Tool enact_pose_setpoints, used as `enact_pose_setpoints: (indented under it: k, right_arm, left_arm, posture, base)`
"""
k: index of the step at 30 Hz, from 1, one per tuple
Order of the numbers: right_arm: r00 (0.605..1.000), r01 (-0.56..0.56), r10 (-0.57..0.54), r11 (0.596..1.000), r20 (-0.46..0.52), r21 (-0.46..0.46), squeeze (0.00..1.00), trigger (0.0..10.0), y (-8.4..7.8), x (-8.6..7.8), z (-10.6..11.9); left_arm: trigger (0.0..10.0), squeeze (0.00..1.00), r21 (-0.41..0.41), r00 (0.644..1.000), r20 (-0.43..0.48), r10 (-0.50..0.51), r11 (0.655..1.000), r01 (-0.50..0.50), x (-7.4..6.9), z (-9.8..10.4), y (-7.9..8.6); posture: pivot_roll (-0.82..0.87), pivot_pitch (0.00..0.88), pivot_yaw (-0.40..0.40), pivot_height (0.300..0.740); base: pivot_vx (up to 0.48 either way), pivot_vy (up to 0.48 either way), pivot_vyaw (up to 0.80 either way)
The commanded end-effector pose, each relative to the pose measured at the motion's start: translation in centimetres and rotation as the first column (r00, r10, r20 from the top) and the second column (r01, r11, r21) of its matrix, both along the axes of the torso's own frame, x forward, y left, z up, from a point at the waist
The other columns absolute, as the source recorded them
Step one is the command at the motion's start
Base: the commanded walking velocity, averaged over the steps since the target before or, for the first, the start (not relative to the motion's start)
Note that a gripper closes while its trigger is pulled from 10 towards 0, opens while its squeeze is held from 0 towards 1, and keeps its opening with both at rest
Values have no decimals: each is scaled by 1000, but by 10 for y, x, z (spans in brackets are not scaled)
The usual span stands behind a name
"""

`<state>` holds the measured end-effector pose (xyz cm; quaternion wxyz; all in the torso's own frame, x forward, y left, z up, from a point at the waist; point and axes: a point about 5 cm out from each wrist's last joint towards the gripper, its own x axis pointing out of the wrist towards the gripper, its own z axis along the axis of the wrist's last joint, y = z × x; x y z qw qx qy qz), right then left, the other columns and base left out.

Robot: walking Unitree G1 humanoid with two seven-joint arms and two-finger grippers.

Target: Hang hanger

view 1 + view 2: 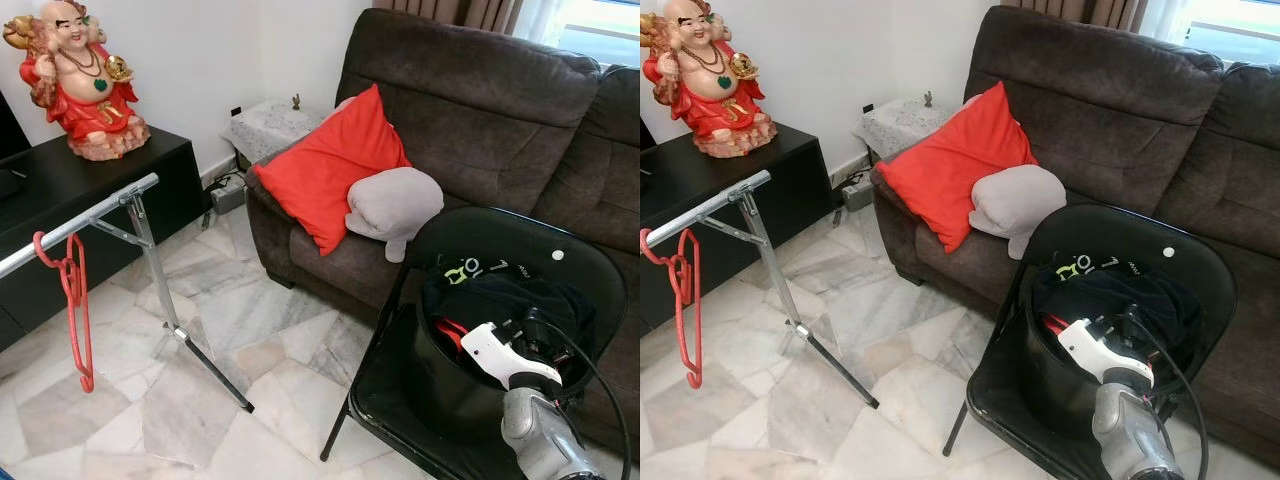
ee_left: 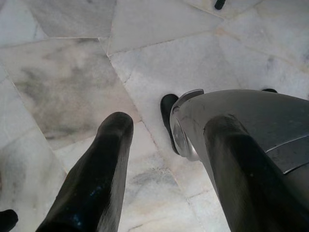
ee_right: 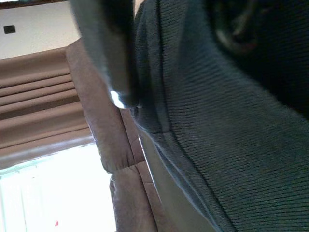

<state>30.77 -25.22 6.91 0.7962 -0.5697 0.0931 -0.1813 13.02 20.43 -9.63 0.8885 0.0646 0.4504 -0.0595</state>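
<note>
your right end effector (image 1: 520,345) is down in the black bucket (image 1: 450,385) that sits on the black folding chair (image 1: 500,240) at the near right, in front of the brown sofa (image 1: 480,110). its fingers are buried among dark cloth (image 1: 500,300), so you cannot tell from here whether they are apart, closed, or holding anything. the right wrist view is pressed up against dark knitted fabric (image 3: 217,145) and does not settle it.

a strip of red (image 1: 450,335) shows inside the bucket just left of the white wrist housing. it looks like a red hanger lying among the clothes, though too little is exposed to be sure. another red hanger (image 1: 75,300) already hangs on the metal rail (image 1: 80,220) of the drying rack at the far left, well apart from the chair.

judging by the hung one, expect a thin, light, stiff plastic frame, smooth and a little slippery, that will twist in a loose grip. take it on a straight bar close below the hook so the hook stays free for the rail. the soft cloth around it may snag or come up with it, so lift slowly and watch for trailing fabric.

your left end effector (image 2: 159,159) hangs idle over the marble floor (image 2: 72,82), its two fingers apart and holding nothing.
</note>
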Motion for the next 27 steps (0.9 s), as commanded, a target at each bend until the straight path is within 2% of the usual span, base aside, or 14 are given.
enact_pose_setpoints:
  k: [1, 8, 9, 22, 24, 27]
  right_arm:
    - [1000, 18, -18, 1000, 1, 8, 0, 10000, -3, -1, 0]
    - [999, 26, -26, 1000, 18, 7, 0, 9804, -4, 1, 4]
    - [999, 27, -27, 1000, 20, 7, 0, 0, -4, 1, 5]
    - [997, 51, -51, 999, 52, 2, 0, 0, -6, 2, 8]
    - [997, 56, -57, 998, 55, 13, 0, 0, -6, 2, 8]
    - [994, 80, -85, 994, 66, 79, 0, 0, -7, 2, 8]
  left_arm:
    - [10000, 0, -19, 998, -60, -14, 1000, 13, -12, -6, -6]
    - [10000, 0, -15, 998, -62, -12, 1000, 11, -12, -6, -6]
    - [10000, 0, -15, 998, -62, -12, 1000, 11, -12, -6, -6]
    - [10000, 0, -4, 997, -83, -5, 1000, 4, -17, -7, -2]
    - [10000, 0, -4, 997, -83, -5, 1000, 4, -17, -7, -2]
    - [10000, 0, -4, 997, -83, -6, 1000, 5, -17, -7, -2]
  posture:
    - [79, 47, -25, 740]
    - [82, 43, -25, 740]
    - [82, 43, -25, 740]
    - [85, 36, -25, 740]
    - [85, 36, -25, 740]
    - [88, 32, -25, 740]
  base:
    - [0, 0, 0]
    - [0, 0, 0]
    - [0, 0, 0]
    - [0, 0, 0]
    - [0, 0, 0]
    - [0, 0, 0]
